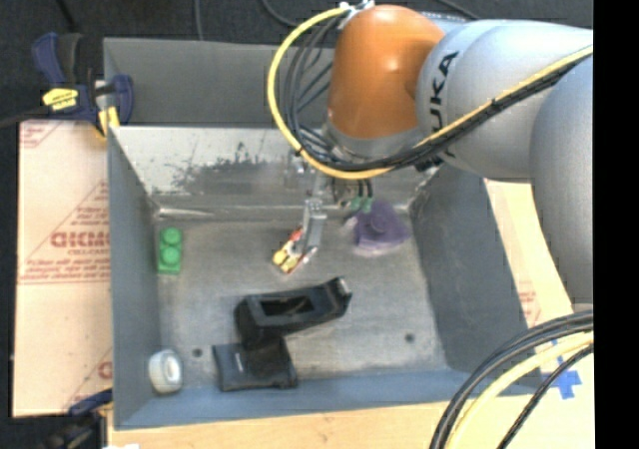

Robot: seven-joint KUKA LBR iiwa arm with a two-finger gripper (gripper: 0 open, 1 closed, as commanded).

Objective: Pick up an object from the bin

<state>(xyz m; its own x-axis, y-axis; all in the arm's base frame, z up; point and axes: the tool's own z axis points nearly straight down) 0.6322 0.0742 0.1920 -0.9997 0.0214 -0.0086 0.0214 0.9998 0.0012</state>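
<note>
A small yellow-and-red piece lies near the middle of the bin, right at the tip of the gripper; whether it is gripped cannot be told. Just right of it, toward the back wall, sits a pale purple lump, partly hidden under the arm. In front of the piece lies a black bracket, long and hollowed, set at a slant. At its left end, nearer the front wall, is a flat black block. A green brick lies by the left wall. A white tape roll sits in the front left corner.
</note>
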